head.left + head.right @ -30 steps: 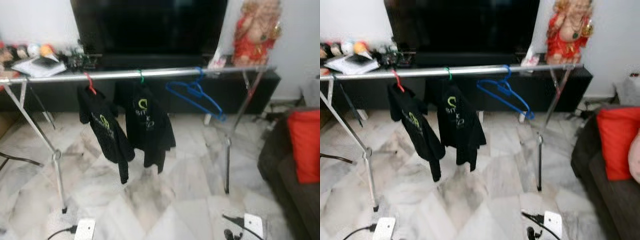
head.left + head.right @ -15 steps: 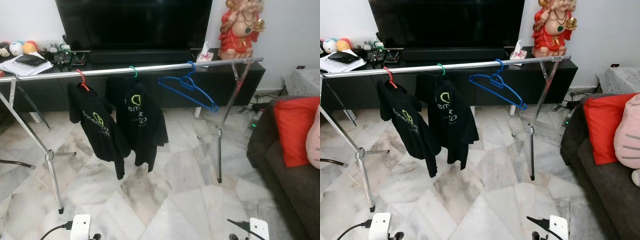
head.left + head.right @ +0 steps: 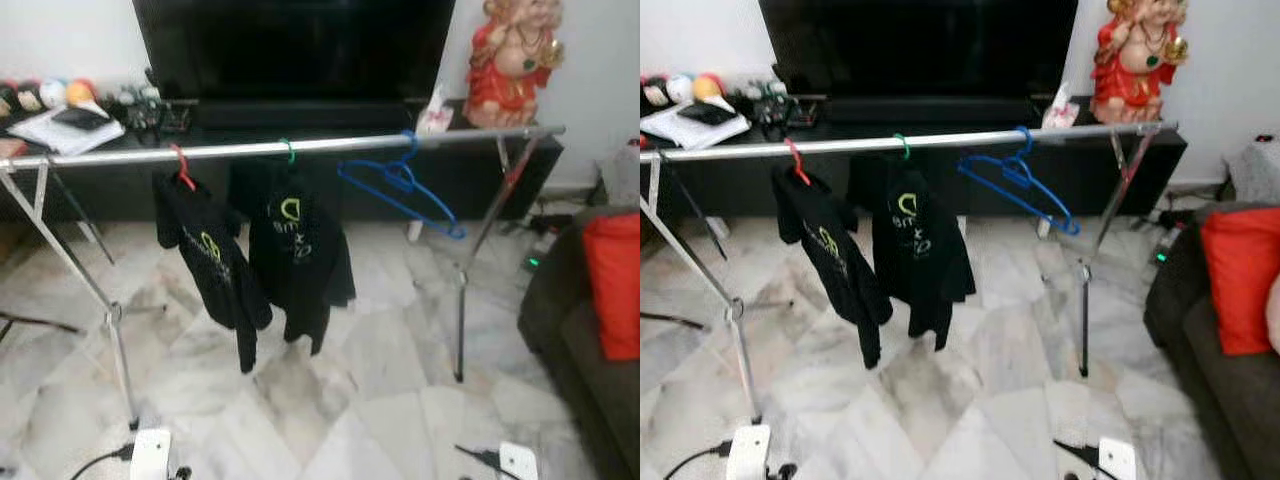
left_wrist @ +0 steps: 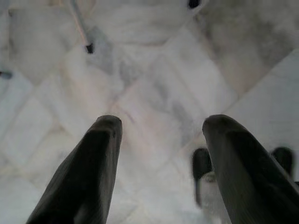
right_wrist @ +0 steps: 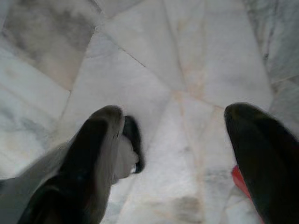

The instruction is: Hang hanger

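Blue hanger [image 3: 400, 190] already hooked on the rail [image 3: 300, 147], right of the two black shirts [image 3: 285, 250], tilted with its long axis dropping to the right. You've got both tools low over the floor, well short of it: left tool [image 4: 159, 154] spread wide, empty; right tool [image 5: 182, 154] likewise. Right arm looks nearer. No containers.

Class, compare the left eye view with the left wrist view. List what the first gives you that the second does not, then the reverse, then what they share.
Left eye view adds: the metal rail carrying a blue hanger and two black shirts, with a television and a red statue behind.
Left wrist view adds: the left gripper, its two black fingers spread apart with nothing between them.
Shared: the marble floor.
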Controlling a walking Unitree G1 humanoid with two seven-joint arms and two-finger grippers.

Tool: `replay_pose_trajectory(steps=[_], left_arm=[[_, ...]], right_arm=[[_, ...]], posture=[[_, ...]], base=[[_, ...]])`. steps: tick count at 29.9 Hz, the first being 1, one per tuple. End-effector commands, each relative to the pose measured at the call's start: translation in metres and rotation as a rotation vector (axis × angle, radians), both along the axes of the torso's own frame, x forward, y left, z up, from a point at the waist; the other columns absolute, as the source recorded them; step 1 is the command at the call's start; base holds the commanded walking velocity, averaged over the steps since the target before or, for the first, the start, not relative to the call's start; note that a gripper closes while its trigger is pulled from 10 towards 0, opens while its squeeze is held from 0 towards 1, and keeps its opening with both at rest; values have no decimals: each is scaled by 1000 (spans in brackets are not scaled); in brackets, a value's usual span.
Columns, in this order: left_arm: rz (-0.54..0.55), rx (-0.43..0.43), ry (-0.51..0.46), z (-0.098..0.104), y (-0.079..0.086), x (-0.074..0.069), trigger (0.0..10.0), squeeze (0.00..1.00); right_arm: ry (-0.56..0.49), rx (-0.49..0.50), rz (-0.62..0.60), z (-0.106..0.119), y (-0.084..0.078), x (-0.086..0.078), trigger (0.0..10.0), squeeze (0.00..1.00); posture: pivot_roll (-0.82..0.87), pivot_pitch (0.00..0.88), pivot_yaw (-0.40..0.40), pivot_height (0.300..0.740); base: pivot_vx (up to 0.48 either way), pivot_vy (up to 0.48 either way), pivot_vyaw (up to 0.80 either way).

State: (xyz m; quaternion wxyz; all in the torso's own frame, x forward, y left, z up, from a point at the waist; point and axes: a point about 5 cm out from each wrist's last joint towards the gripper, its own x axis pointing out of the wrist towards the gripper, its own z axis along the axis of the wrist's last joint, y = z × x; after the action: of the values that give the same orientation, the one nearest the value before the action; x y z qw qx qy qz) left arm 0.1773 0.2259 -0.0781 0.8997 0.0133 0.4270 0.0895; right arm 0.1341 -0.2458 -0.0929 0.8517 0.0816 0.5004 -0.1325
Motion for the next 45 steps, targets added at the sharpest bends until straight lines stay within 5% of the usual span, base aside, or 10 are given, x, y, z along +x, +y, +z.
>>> replay_pose_trajectory(steps=[1, 9, 33, 37, 41, 45], left_arm=[[11, 8, -2, 1, 4, 0, 10000, 0], [18, 3, -10, 1, 3, 1, 10000, 0], [42, -4, -89, 5, 1, 5, 10000, 0], [76, 21, -216, 13, 1, 10, 10000, 0], [28, 131, -571, 58, 26, 36, 10000, 0], [29, 151, -769, 85, 21, 34, 10000, 0]], right_arm=[[-16, 15, 4, 0, 10, 6, 10000, 0], [-14, -11, 71, 0, 12, 7, 10000, 0], [-29, -17, 11, 5, -6, 10, 10000, 0], [-34, -23, 9, 7, -9, 11, 10000, 0], [-25, -19, 29, 3, 0, 10, 10000, 0], [-19, -18, 41, 2, 2, 8, 10000, 0]], posture=[[-24, 0, -12, 740], [-25, 0, -17, 740], [-4, 0, -29, 740], [7, 0, -33, 740], [38, 0, -52, 740], [65, 0, -62, 740]], base=[[341, 0, 0], [350, 0, 252], [353, 0, 51], [0, 0, 0], [0, 0, 0], [0, 0, 0]])
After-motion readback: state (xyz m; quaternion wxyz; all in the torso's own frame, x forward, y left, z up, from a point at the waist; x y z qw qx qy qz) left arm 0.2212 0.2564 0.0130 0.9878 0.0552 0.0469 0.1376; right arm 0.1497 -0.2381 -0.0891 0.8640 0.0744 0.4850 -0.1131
